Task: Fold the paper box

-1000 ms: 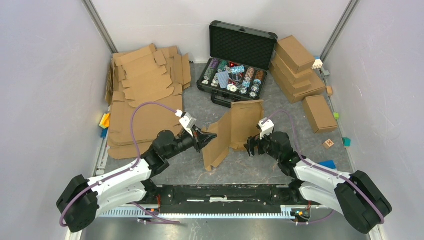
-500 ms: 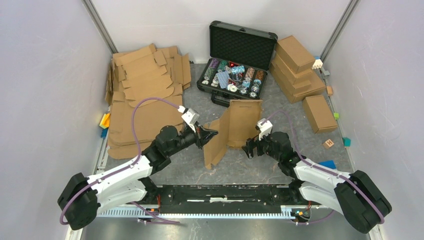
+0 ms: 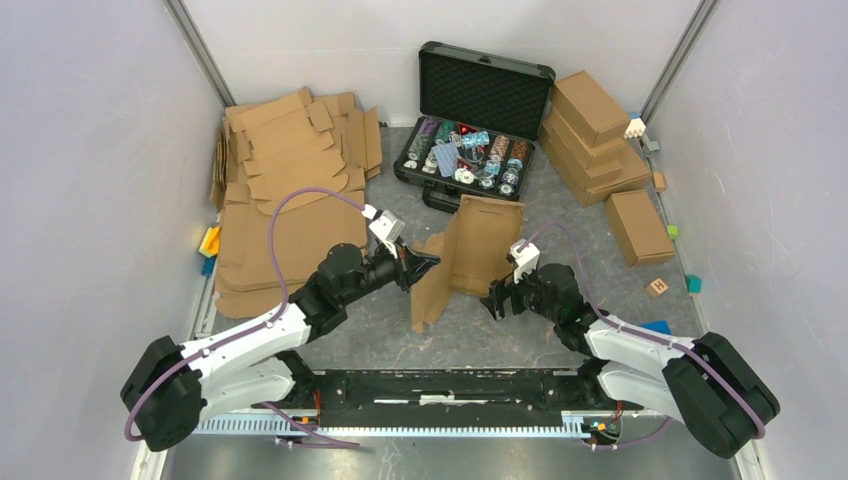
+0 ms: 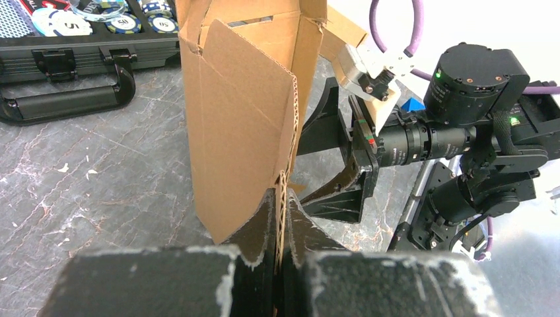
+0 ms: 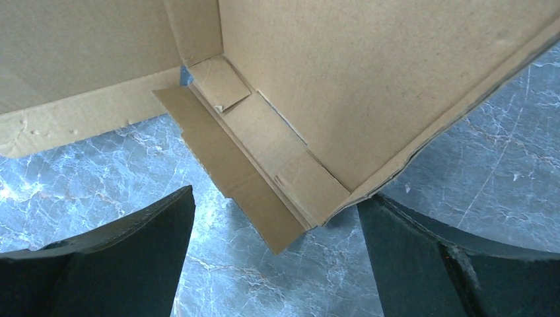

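Right gripper: the black two-finger right gripper (image 3: 497,296) is released, its jaws spread wide, low at the near right side of the cardboard. In its wrist view a folded flap and a bottom corner lie between the fingers, and no contact shows. It is probably lined up to catch that flap.
Left gripper: the black left gripper (image 4: 280,198) is clenched on a thin edge of the cardboard's left panel. This pinch appears to be what holds the sheet upright.
Task's thing: the paper box (image 3: 470,250), a plain brown corrugated-cardboard die-cut blank, stands on edge at mid-table between the two grippers. It is bent into an angle with its walls only partly raised.
Support: the grey marbled table (image 3: 380,320) carries the box's lower edge, so one pinch seems enough.
Beyond: an open black hard case of poker chips (image 3: 470,150) sits just behind.
Far left: a stack of flat cardboard blanks (image 3: 290,170), likely spare stock.
Far right: finished brown boxes (image 3: 595,130) are piled well apart from the work.
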You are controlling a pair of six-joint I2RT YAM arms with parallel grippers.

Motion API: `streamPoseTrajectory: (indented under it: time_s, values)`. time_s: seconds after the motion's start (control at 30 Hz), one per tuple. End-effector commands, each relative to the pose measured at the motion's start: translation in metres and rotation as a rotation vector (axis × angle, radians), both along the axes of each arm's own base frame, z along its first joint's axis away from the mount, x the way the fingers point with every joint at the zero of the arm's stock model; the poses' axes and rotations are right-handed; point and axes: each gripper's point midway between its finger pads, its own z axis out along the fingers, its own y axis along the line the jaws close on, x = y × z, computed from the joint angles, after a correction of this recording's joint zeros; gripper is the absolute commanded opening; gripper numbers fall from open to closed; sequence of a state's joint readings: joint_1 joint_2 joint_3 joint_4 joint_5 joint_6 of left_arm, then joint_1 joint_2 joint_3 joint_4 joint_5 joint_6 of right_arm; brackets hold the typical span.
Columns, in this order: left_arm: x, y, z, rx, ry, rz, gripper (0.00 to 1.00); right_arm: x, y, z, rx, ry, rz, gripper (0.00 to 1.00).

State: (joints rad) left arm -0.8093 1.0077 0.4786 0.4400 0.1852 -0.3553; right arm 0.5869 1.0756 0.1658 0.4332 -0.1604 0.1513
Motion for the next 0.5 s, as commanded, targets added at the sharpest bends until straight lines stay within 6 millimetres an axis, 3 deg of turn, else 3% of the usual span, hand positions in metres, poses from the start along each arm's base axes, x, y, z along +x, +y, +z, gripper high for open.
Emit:
streamPoseTrajectory:
  time_s: [0.0,0.23,0.47]
  values:
    - [-0.015,-0.012,-0.007,0.023,0.047,-0.084,0.05,-0.004,0.023,0.019,0.063,-0.053,0.103,0.98]
    - [-0.016,-0.012,-0.008,0.028,0.045,-0.086,0.05,0.01,0.011,0.012,0.0,-0.051,0.002,0.98]
    - [-0.017,-0.011,-0.007,0.025,0.035,-0.088,0.05,0.019,0.002,0.012,-0.014,-0.063,-0.076,0.8]
